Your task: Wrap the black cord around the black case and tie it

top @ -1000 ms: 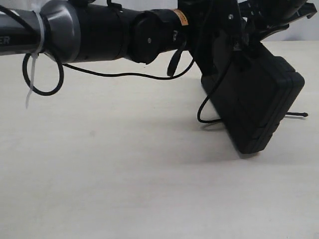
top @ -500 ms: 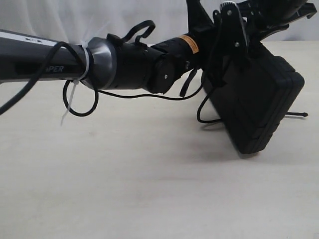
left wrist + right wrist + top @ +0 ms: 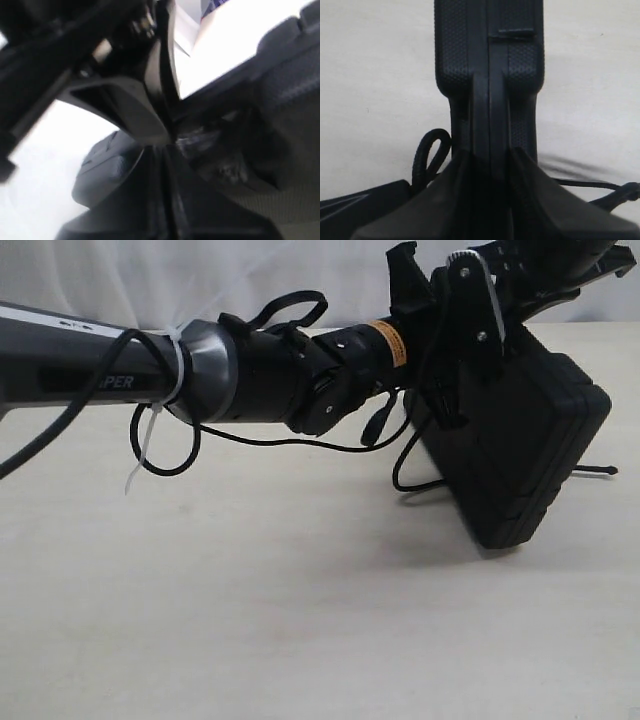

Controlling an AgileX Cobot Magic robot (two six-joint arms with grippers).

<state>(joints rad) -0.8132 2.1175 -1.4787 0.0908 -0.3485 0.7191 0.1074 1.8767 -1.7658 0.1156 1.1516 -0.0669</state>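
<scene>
As left arm (image 3: 100, 370) shifts toward black case (image 3: 520, 450), black cord (image 3: 290, 444) sags slack (wrap not tight); left fingers (image 3: 125, 110) look pressed together, right fingers (image 3: 455, 200) clamp case.

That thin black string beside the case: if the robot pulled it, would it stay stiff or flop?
Probably floppy: the black cord curls in a slack loop beside the black case instead of lying straight. Likely very light too, being far thinner than the case.
</scene>
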